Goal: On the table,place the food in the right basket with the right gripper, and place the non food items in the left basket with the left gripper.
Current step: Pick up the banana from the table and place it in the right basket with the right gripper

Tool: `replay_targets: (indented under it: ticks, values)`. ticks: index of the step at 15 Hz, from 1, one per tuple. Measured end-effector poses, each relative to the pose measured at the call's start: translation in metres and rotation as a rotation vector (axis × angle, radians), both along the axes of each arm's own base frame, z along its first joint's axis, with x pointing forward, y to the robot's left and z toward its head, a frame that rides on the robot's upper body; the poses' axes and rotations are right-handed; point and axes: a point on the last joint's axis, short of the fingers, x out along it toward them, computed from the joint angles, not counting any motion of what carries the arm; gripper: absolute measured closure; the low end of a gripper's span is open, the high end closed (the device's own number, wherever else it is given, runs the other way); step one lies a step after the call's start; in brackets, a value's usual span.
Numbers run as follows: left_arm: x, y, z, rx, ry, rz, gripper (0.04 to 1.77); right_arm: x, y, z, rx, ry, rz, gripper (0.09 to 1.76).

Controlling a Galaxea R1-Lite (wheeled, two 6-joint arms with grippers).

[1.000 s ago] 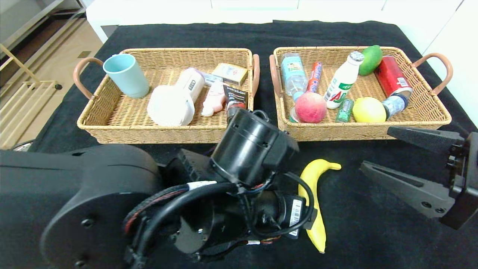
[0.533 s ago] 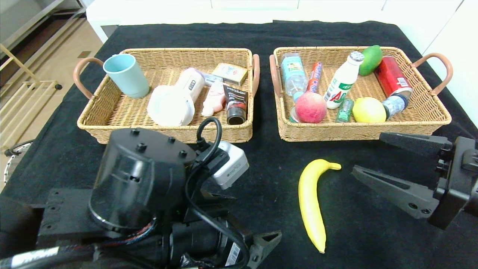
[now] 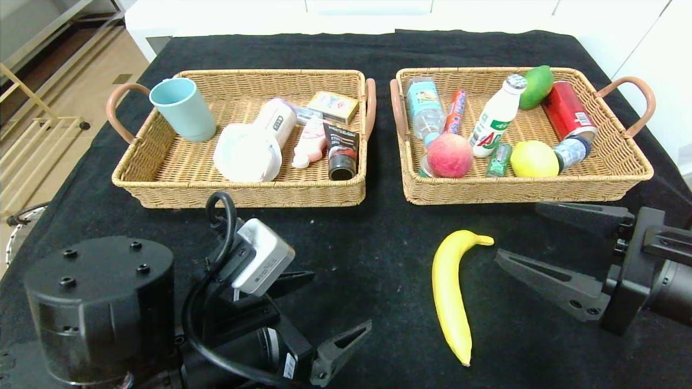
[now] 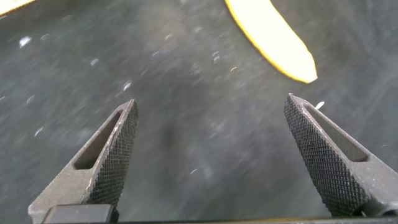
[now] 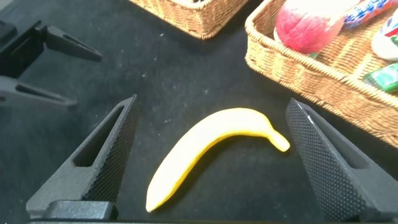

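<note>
Right hand point(image 3: 532, 237): fingers spread wide, holding nothing, low over the black surface point(image 3: 378, 243). Banana point(image 3: 451, 286) lies flat on the surface just beside this hand, toward the left hand, not touching either finger; in the right wrist view it sits between the open fingers. Right basket point(image 3: 621, 178) lies just beyond the hand. Left hand point(image 3: 330, 313): fingers apart, empty, near the robot, with the banana tip ahead of it. Left basket point(image 3: 162, 194) beyond it.
</note>
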Motion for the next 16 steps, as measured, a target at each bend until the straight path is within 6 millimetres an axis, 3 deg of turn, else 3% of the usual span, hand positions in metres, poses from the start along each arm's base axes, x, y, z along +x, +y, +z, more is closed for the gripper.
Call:
replay_targets:
  ticks: [4, 8, 13, 16]
  values:
    - [-0.004, 0.014, 0.0, -0.007, -0.019, -0.003, 0.11, 0.004, 0.005, -0.005, -0.019, 0.024, -0.042, 0.14]
    - [-0.006, 0.019, 0.004, -0.025, -0.034, 0.004, 0.11, 0.006, 0.026, -0.011, -0.084, 0.062, -0.178, 0.14]
    - [-0.005, 0.022, 0.008, -0.037, -0.048, 0.02, 0.1, 0.005, 0.051, 0.001, -0.18, 0.338, -0.392, 0.14]
    - [-0.005, 0.023, 0.009, -0.039, -0.051, 0.023, 0.1, 0.008, 0.061, 0.012, -0.148, 0.517, -0.491, 0.14]
